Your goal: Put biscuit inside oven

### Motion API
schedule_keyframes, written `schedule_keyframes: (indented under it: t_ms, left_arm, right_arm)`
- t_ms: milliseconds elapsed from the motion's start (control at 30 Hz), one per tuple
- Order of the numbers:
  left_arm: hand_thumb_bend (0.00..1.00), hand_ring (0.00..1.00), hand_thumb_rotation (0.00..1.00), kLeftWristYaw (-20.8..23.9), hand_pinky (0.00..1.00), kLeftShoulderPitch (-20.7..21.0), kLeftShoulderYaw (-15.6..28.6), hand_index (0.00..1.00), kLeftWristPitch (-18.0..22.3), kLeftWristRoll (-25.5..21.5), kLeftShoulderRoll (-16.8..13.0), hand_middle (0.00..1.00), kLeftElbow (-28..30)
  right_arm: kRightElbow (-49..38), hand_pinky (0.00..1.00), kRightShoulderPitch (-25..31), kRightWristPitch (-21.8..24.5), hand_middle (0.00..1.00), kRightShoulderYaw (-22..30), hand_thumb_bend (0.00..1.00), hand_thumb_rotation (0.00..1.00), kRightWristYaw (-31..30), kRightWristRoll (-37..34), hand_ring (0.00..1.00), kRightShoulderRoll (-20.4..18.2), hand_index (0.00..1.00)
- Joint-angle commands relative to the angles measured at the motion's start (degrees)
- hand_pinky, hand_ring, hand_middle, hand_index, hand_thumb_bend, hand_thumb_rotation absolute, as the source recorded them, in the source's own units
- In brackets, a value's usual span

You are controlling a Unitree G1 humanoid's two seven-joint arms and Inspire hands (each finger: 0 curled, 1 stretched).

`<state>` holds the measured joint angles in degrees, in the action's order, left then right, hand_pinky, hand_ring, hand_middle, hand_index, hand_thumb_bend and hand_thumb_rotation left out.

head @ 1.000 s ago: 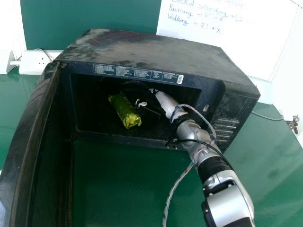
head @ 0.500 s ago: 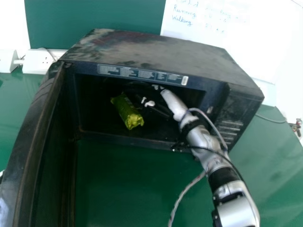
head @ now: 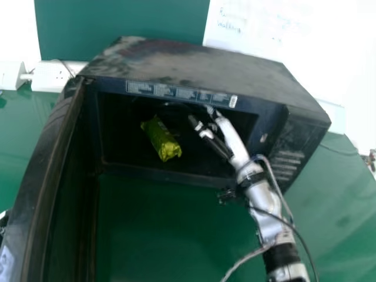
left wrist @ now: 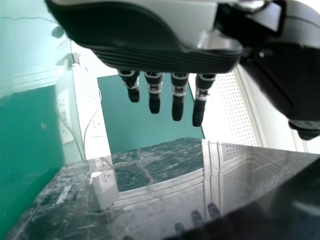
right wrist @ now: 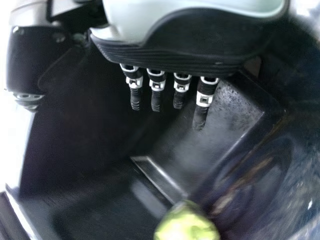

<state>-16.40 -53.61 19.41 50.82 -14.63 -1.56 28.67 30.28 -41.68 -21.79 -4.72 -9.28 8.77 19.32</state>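
Reaching into the dark oven (head: 194, 61) at the center of the frame, my right hand (head: 232, 141) is open and empty, its fingers extended toward the cavity in the right wrist view. The biscuit packet (head: 161, 141), wrapped in shiny yellow-green, lies inside the oven just left of center, slanting from upper left to lower right. It rests to the left of my hand and apart from it. The oven door (head: 44, 158) stands wide open along the left side of the frame. At the far left edge, a sliver of my left hand (head: 3, 223) appears beyond the door; the left wrist view gives me its straight fingers, open and holding nothing, above a glossy dark surface. The green table (head: 170, 229) spreads across the lower part of the frame, with a white socket box (head: 50, 77) at upper left and a whiteboard (head: 264, 35) with handwriting at upper right.
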Motion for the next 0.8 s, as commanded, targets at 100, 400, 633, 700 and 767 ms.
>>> schedule_keyframes:
  t_ms: [100,400,633,700,767]
  left_arm:
    - [0.86,0.86,0.89,0.2,0.79,-0.4,-0.5,0.87,-0.2,-0.2,-0.3,0.88,0.4]
    - [0.90,0.87,0.89,0.6,0.88,0.6,0.9,0.86,1.0,0.3,-0.4,0.90,-1.1]
    - [0.95,0.86,0.95,1.0,0.89,0.5,0.8,0.85,-0.6,0.6,-0.3,0.89,0.0]
    - [0.94,0.87,0.96,1.2,0.88,0.7,0.9,0.85,-0.5,0.9,-0.1,0.90,-0.1]
    - [0.93,0.88,0.97,1.4,0.89,0.9,1.1,0.85,-0.4,1.2,-0.2,0.90,-0.2]
  right_arm:
    - [-12.9,0.81,8.9,6.1,0.99,5.3,0.90,0.66,-5.4,-8.2,0.98,1.8,0.97]
    - [-29.7,0.83,18.2,20.4,0.97,11.7,0.86,0.72,-12.3,-20.8,0.97,2.9,0.96]
    - [-40.9,0.82,22.5,33.6,0.97,16.4,0.86,0.71,-13.7,-31.0,0.97,3.5,0.95]
    - [-43.3,0.82,23.4,37.0,0.97,17.7,0.86,0.71,-13.7,-33.7,0.97,3.7,0.95]
    - [-45.4,0.82,24.2,39.8,0.97,18.8,0.85,0.71,-13.8,-36.2,0.97,4.1,0.95]
